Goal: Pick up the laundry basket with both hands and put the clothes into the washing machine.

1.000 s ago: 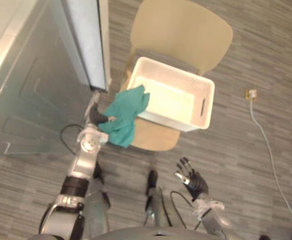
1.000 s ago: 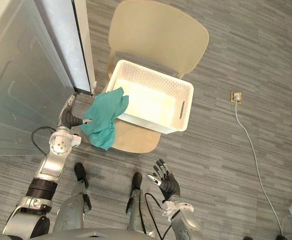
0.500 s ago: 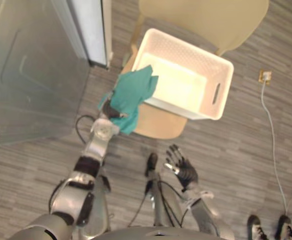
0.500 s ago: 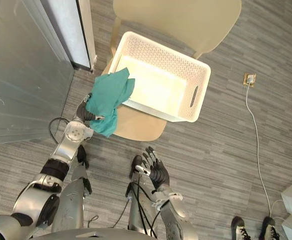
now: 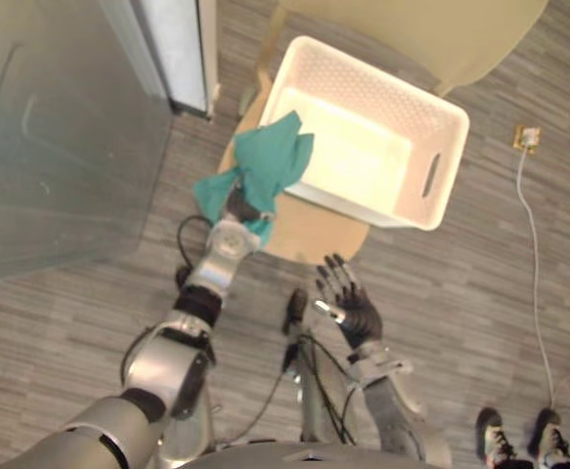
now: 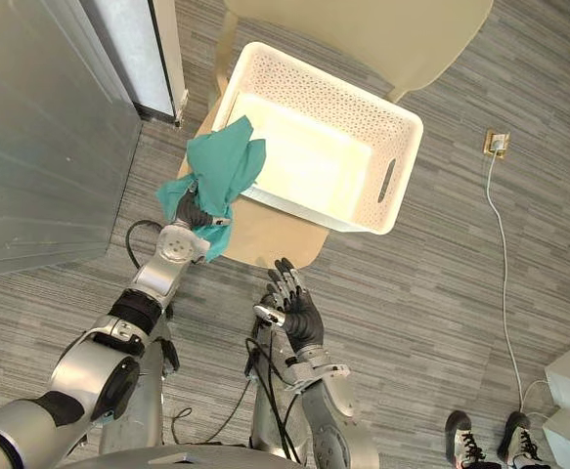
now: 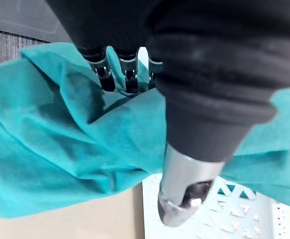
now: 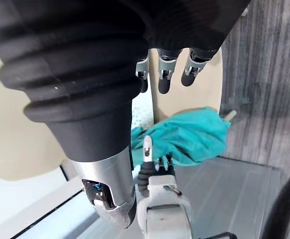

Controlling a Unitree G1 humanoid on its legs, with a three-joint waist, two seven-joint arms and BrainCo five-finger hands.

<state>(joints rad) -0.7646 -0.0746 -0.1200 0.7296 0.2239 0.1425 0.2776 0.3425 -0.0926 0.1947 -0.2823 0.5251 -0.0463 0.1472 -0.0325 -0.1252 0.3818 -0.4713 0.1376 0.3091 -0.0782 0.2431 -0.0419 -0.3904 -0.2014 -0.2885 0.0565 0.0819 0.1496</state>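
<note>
My left hand (image 6: pixel 193 213) clutches the crumpled teal cloth (image 6: pixel 228 162) over the white perforated plastic basket's (image 6: pixel 403 164) left corner, my spread-fingered right hand (image 6: pixel 295 309) hanging farther off.

the teal cloth (image 6: pixel 226 164) is covering only a bit of the left hand (image 6: pixel 195 213), and the chair (image 6: pixel 382 34) is getting cropped off at 12 o'clock.

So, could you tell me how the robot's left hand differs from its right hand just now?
The left hand is curled round the teal cloth; the right hand is open, fingers spread, holding nothing. The left hand is at a corner of the basket, over the chair; the right hand hangs over the floor, short of the chair. Both wear dark ribbed covers.
</note>
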